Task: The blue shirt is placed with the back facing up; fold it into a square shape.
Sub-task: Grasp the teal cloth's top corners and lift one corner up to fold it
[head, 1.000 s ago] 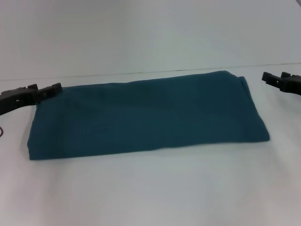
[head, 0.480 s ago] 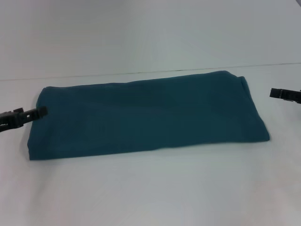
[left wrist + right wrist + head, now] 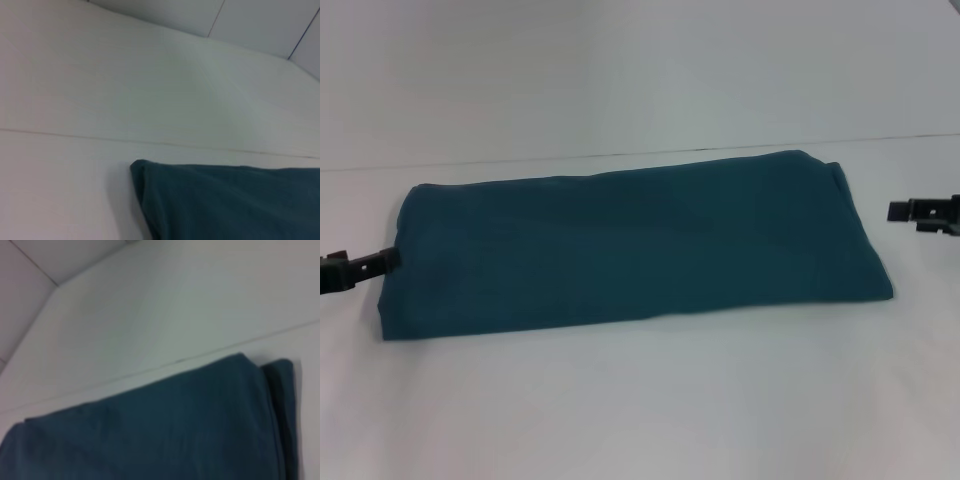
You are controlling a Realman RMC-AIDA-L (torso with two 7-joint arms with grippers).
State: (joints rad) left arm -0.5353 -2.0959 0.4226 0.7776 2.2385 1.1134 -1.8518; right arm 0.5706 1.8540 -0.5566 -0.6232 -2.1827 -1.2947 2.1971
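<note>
The blue shirt (image 3: 630,240) lies flat on the white table as a long folded band, plain side up, running left to right. One of its corners (image 3: 150,175) shows in the left wrist view, and a layered end (image 3: 270,405) in the right wrist view. My left gripper (image 3: 386,258) sits at the picture's left edge, just beside the shirt's left end. My right gripper (image 3: 896,211) pokes in from the right edge, a short way off the shirt's right end. Neither holds the cloth.
The white table (image 3: 640,400) stretches wide in front of the shirt. A thin seam runs across it just behind the shirt. Nothing else lies on the surface.
Both grippers have drawn outward from the shirt's far corners, towards the picture's edges and lower. The shirt has stayed still.
</note>
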